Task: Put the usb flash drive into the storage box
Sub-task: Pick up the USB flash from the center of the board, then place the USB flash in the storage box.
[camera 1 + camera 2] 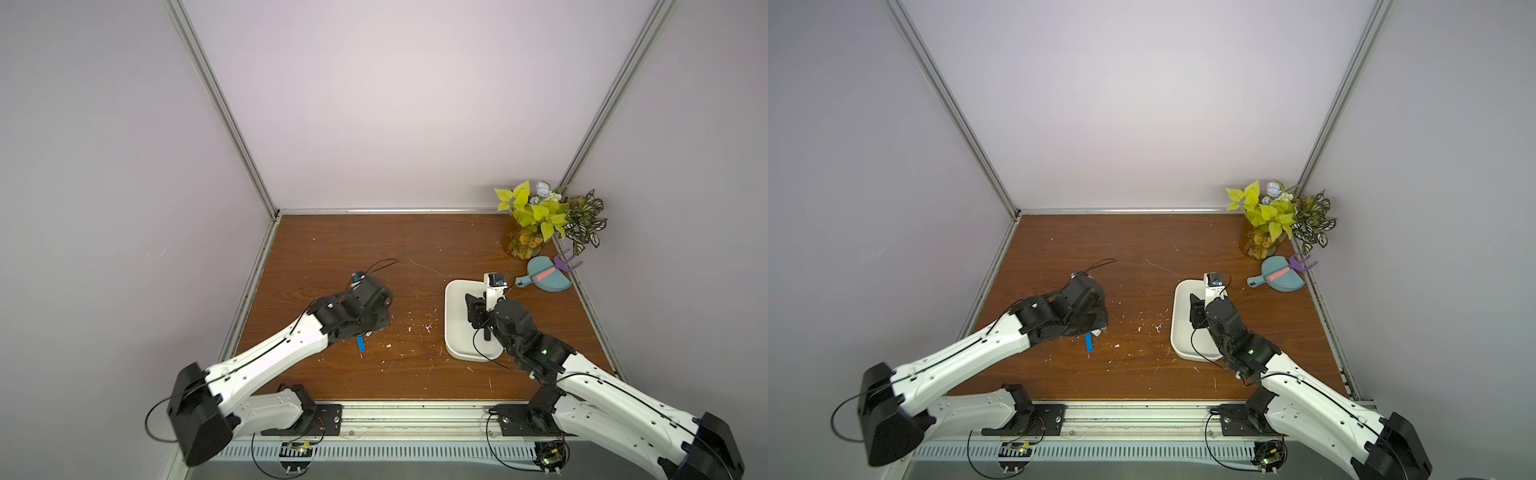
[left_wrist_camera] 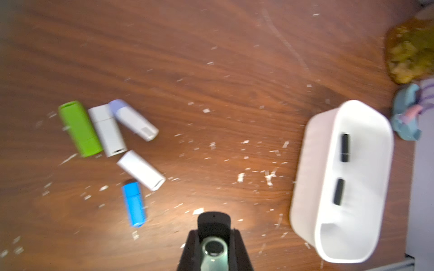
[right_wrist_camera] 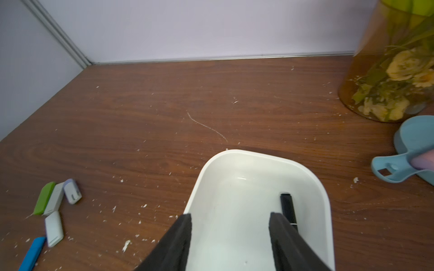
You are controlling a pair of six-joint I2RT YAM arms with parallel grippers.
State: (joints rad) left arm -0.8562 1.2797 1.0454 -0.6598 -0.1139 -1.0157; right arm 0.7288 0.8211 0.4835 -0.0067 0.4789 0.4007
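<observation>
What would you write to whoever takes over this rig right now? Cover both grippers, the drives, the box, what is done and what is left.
Left gripper: shut on a silver swivel flash drive, away from the storage box.
Right gripper: open, empty, over the box.
Done: two black drives lie in the box.
Left: drop the held drive in; then the green drive, blue drive, lilac-capped drive and two white drives from the table.

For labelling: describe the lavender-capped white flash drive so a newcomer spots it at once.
On the brown wooden table, apart from the shallow white plastic tray, five flash drives cluster. A green plastic stick, a pale grey stick and the lavender-capped drive lie in a row. Only it wears a rounded lavender cap.
</observation>
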